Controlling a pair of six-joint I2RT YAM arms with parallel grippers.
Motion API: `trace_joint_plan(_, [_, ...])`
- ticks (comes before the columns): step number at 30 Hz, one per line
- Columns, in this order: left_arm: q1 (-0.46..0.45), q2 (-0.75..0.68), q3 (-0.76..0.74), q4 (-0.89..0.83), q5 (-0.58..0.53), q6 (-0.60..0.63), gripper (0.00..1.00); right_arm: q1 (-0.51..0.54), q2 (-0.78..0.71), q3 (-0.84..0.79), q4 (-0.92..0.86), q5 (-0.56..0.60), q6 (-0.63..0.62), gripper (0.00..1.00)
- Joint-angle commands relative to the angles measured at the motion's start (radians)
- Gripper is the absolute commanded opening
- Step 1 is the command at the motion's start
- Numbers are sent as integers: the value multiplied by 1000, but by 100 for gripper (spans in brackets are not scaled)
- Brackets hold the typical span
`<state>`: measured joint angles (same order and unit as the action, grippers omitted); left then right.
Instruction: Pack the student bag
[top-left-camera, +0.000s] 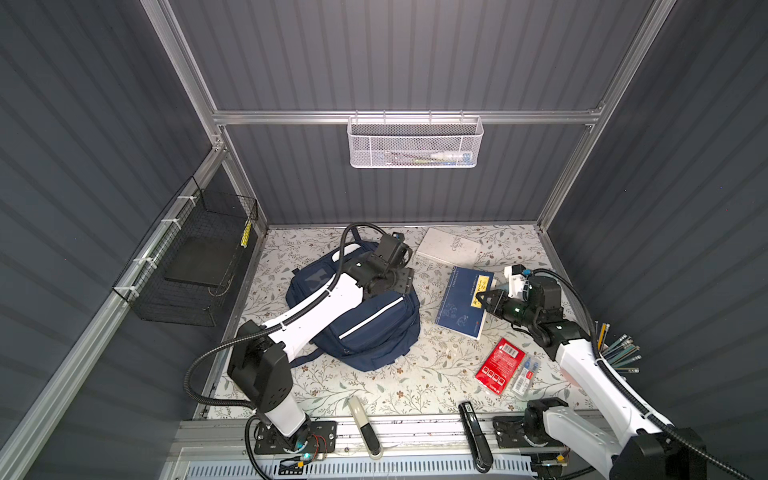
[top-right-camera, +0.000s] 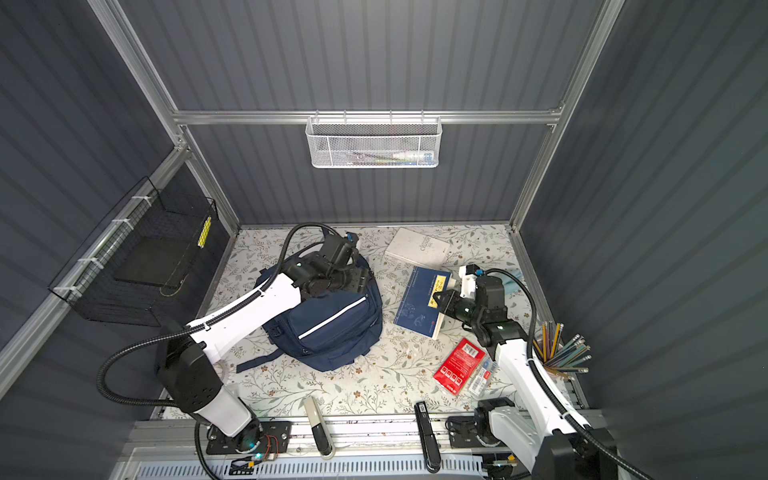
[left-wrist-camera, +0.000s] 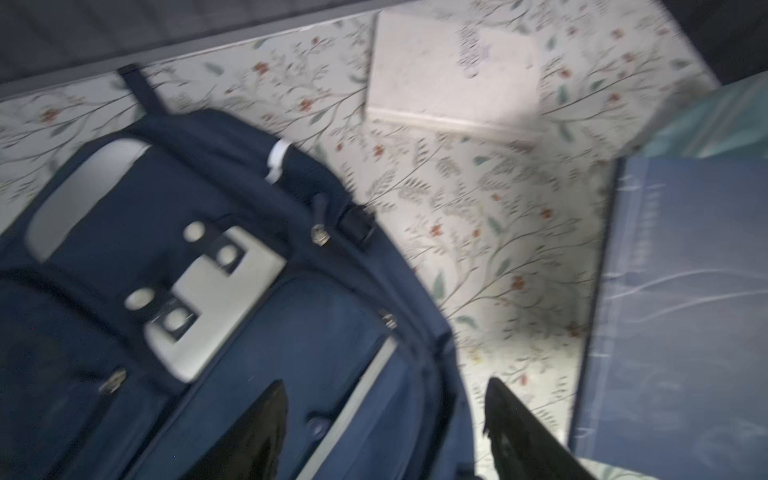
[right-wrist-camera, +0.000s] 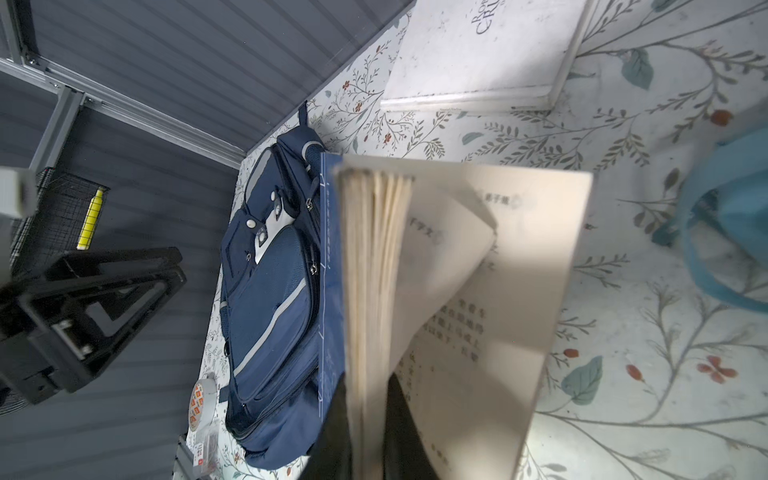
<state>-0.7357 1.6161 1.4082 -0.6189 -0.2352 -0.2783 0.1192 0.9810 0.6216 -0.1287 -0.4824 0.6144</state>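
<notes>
Navy-blue white-striped fabric student bag (top-left-camera: 374, 328) is laid closed at 9 o'clock of the blue softcover book (top-left-camera: 459, 307) — pinched by the right gripper (top-left-camera: 484, 300). The left gripper (left-wrist-camera: 386, 384) is held spread-jawed over it — a zip pull (left-wrist-camera: 320, 237) should be caught first

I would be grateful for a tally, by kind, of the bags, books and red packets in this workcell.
Bags: 1 (student bag)
Books: 2 (white book, blue book)
Red packets: 1 (red packet)
Total: 4
</notes>
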Motion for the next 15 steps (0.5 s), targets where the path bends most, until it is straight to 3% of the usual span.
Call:
trace_joint_plan(1, [-14, -12, -136, -116, -68, 47, 78, -3, -27, 28, -8, -50, 22, 0])
trace_joint_plan(4, [-32, -62, -227, -74, -15, 59, 80, -3, -38, 31, -17, -49, 19, 0])
trace_joint_plan(9, [-56, -44, -308, -36, -42, 73, 92, -3, -37, 21, -10, -60, 28, 0])
trace_joint_plan(15, [-59, 34, -333, 27, -89, 69, 92, -3, -43, 4, -2, -65, 35, 0])
